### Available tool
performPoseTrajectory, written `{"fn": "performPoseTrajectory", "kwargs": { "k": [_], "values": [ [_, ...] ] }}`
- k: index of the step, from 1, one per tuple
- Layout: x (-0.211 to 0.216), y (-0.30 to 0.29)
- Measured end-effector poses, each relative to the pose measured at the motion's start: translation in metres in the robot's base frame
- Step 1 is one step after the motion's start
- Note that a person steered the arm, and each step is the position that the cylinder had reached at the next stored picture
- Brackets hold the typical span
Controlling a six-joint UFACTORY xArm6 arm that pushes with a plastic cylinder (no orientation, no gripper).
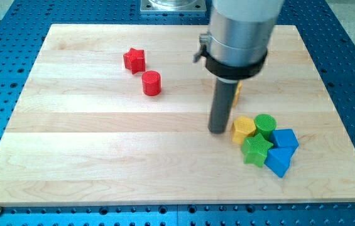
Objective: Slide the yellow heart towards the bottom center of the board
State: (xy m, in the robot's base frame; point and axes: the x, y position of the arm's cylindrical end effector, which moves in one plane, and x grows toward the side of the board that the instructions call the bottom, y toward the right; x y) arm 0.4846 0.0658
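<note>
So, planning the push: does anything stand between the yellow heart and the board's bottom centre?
Only my tip, below-left of the yellow sliver behind the rod, likely the heart. No block lies beyond it; the other yellow block sits right of that path.

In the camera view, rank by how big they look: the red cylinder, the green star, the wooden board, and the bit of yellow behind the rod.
1. Wooden board, by far the largest.
2. Green star.
3. Red cylinder, close to the star; it sits farther up the view, so this order is unsure.
4. Yellow piece, only a sliver showing behind the rod.
</note>
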Motion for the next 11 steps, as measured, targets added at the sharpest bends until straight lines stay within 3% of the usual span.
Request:
{"fn": "performPoseTrajectory", "kwargs": {
  "k": [2, 3, 4, 6, 7, 9, 10, 11],
  "values": [
    [-0.092, 0.012],
    [-0.108, 0.049],
    [-0.093, 0.075],
    [-0.045, 0.041],
    [-0.054, 0.028],
    [-0.023, -0.005],
    [-0.036, -0.011],
    [-0.009, -0.020]
  ]
}}
